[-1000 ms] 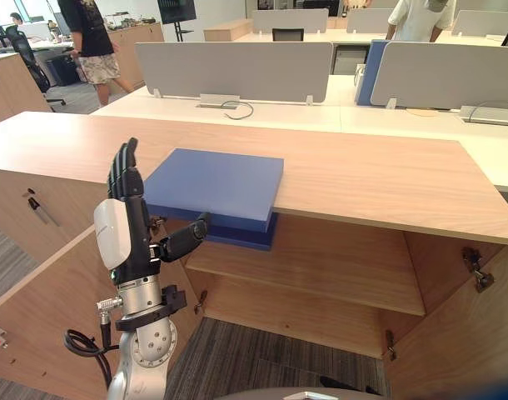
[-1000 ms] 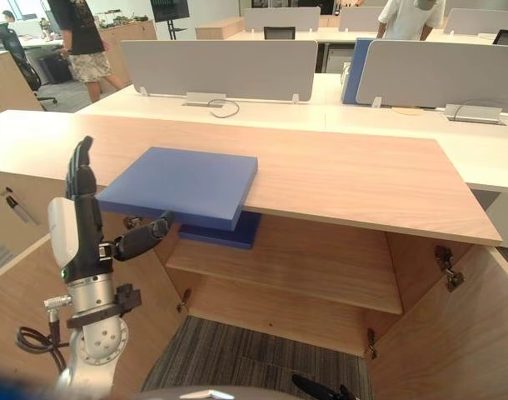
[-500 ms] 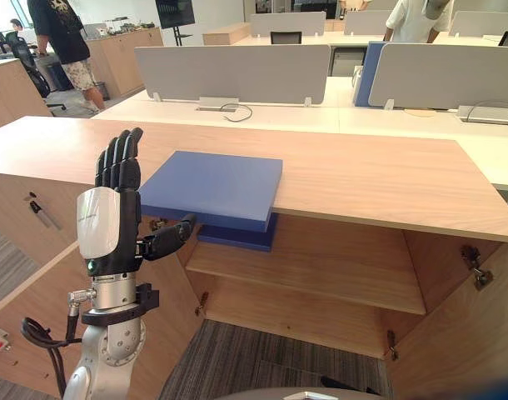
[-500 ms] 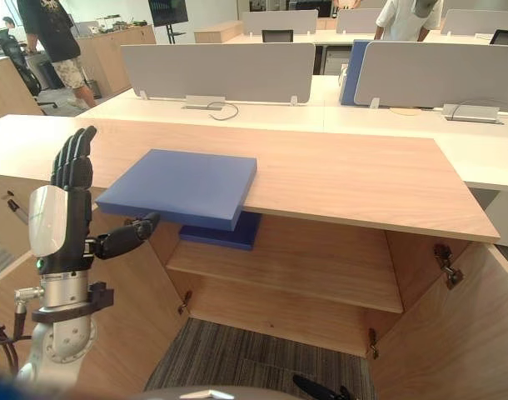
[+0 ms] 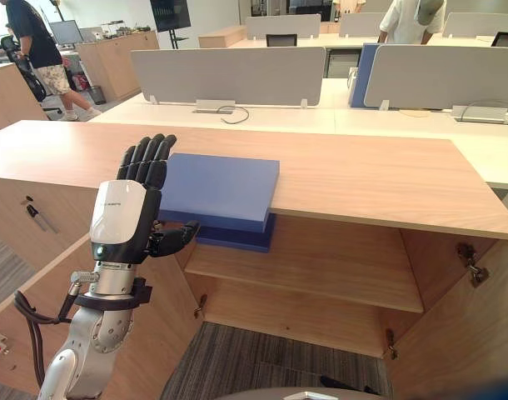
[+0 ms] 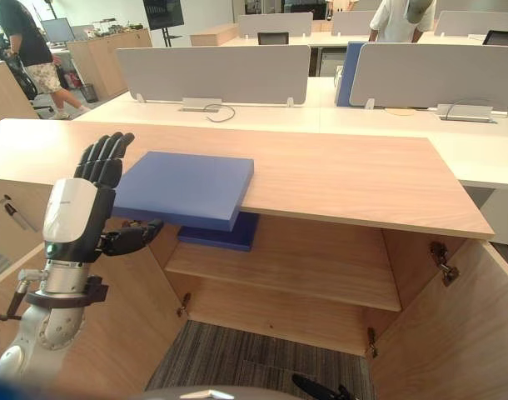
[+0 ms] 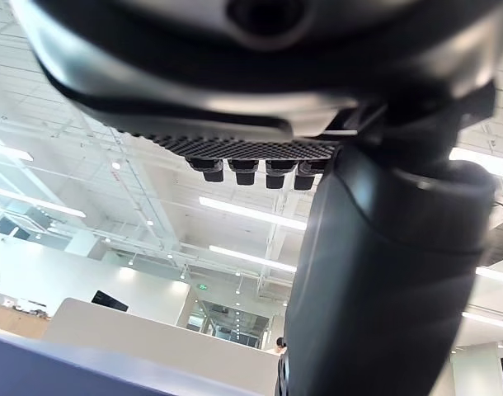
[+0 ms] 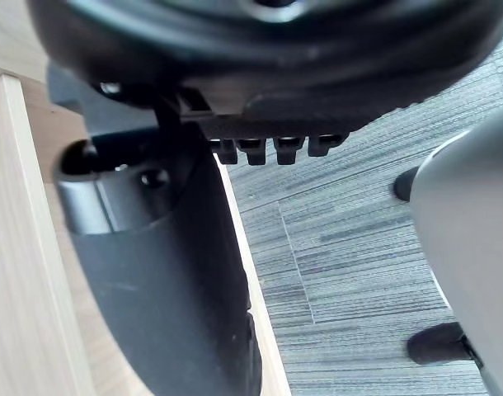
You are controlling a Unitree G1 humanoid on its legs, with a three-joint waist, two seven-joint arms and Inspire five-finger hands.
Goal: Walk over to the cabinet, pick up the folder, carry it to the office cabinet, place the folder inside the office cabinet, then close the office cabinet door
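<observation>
Blue folder (image 5: 221,185) flat on cabinet top (image 5: 362,179), near edge overhanging; L hand (image 5: 121,221) fingers straight, empty.

Folder (image 5: 225,185): matt blue, smooth.
Cabinet (image 5: 362,175): light wood grain, satin finish.
My left hand (image 5: 121,223): dark matt plastic, glossy white shell.
Carpet (image 5: 254,367), 6 o'clock: grey, ribbed.

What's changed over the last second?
The left hand turned its back toward the camera and closed in on the blue folder, fingers at its left corner, thumb below its edge; no grip yet. The folder stayed overhanging the cabinet top.
</observation>
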